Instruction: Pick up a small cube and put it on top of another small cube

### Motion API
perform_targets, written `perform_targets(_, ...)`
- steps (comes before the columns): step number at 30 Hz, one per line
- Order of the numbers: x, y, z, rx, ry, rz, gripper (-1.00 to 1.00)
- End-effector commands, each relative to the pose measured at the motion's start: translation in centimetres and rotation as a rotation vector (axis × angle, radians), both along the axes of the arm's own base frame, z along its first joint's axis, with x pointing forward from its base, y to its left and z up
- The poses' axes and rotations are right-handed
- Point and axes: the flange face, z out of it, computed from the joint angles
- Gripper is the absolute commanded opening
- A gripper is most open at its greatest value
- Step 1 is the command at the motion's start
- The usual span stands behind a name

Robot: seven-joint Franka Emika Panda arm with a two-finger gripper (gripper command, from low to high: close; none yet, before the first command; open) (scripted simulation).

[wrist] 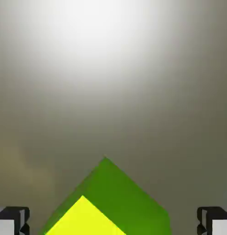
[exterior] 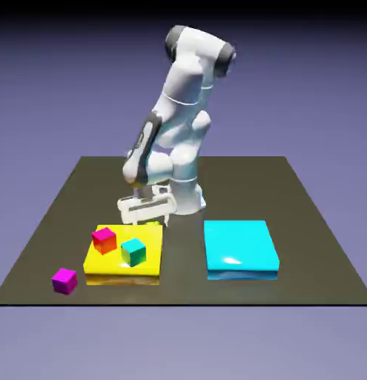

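With the pincer (wrist: 113,222) wide open above the lime cube (wrist: 103,206), which sits behind the yellow block (exterior: 124,271), the jaws should turn to meet its flat sides squarely before lowering straight and closing.

Yellow slab (exterior: 124,267) just below the claw (exterior: 147,219), magenta-topped cube (exterior: 104,240) and teal cube (exterior: 133,252) on it; cyan slab (exterior: 240,247) toward the exterior view's right of the claw
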Motion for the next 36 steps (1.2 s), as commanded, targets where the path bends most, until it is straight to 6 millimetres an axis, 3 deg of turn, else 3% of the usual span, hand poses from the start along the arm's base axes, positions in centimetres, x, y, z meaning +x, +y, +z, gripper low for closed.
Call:
perform_targets(1,0.1,-0.1,-0.1,-0.003,-0.004,0.001,0.00)
perform_targets(10,1.2,-1.1,-0.9,-0.041,-0.054,0.033,0.00)
perform_targets(11,1.2,-1.1,-0.9,-0.041,-0.054,0.033,-1.00)
perform_targets(23,-0.1,0.1,0.2,0.004,0.004,-0.001,-1.00)
perform_targets(36,-0.5,-0.3,3.1,0.007,-0.006,0.020,-1.00)
